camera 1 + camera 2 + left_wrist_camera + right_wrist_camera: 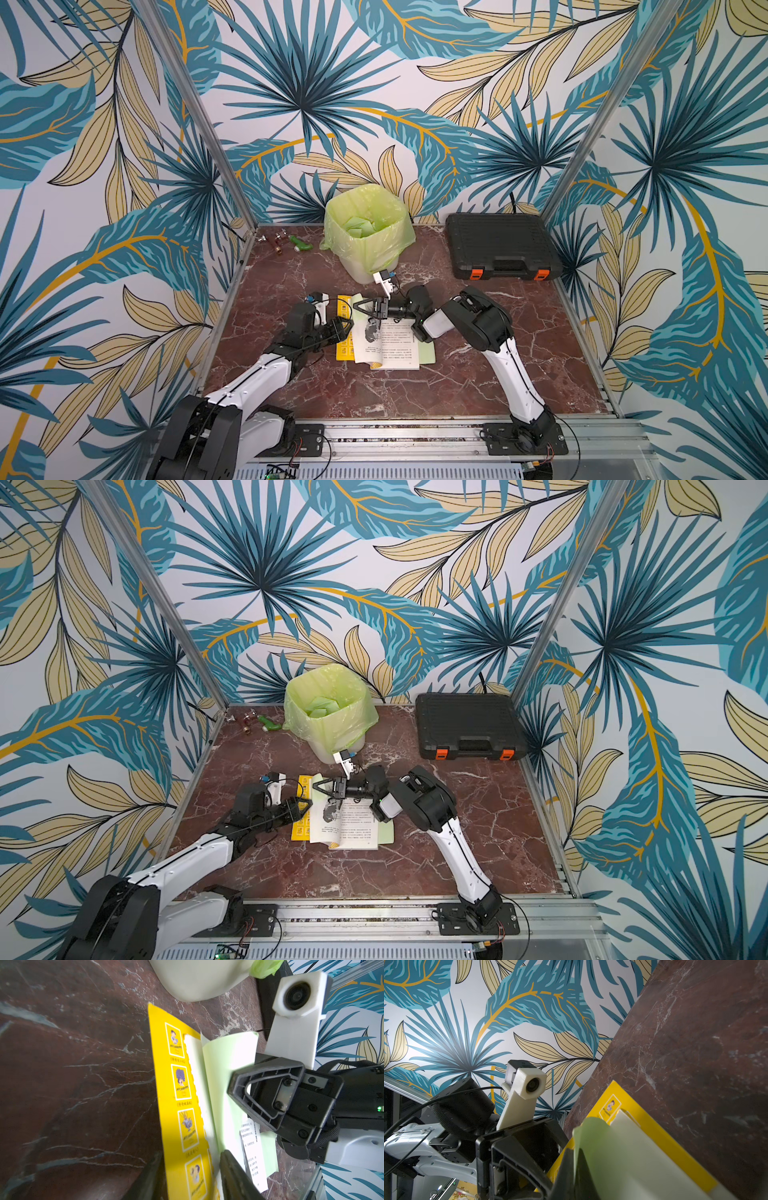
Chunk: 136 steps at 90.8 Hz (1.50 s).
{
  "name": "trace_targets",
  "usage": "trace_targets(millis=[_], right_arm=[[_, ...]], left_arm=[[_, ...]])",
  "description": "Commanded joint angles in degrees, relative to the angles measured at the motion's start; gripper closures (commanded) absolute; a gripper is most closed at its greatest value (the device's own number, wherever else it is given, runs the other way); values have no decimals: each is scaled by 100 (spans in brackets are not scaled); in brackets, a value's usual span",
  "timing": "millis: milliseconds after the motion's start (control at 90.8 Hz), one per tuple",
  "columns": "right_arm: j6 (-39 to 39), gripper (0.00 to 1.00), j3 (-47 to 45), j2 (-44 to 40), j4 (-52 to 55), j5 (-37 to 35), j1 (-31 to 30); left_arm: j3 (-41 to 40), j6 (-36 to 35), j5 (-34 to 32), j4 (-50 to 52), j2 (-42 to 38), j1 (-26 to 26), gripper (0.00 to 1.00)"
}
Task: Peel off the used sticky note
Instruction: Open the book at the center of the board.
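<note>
The open book [397,345] on the tabletop [291,386] is best being pressed flat while the green sticky note [226,1057], curled off its page, is being drawn back low and slowly. The jaws of the right gripper [357,306] are being clamped on the note's edge; those of the left gripper [190,1157] are standing apart astride the yellow cover [164,1088].

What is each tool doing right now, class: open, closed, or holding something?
Left tool: open, over the book.
Right tool: closed on the green sticky note.
</note>
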<state>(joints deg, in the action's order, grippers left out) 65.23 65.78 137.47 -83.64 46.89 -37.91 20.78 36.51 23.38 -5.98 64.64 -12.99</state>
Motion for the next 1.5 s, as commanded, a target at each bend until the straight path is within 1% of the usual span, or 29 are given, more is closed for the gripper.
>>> trace_targets(millis=[0,110,297,914,1201,1388,1487], right_arm=[[-115,100,-144,-167,155,-21,-76],[-127,100,-144,-176,157,-40,-84],[-127,100,-162,-182,161,-74,-77],[-159,100,-206,-226,155,-108,-77],[-166,100,-245,-252,155,-93,-84],[-182,100,-267,-262,155,-84,-78],[-212,100,-289,-281,155,-84,-77]], left_arm=[[-87,-36,26,-106,-3,40,51],[-99,-27,12,-105,-11,47,52],[-152,-32,9,-97,-115,84,58],[-249,45,-3,-214,-270,173,59],[-198,88,53,-352,-130,183,59],[-91,157,106,-476,-53,185,53],[-52,203,111,-553,-1,192,52]])
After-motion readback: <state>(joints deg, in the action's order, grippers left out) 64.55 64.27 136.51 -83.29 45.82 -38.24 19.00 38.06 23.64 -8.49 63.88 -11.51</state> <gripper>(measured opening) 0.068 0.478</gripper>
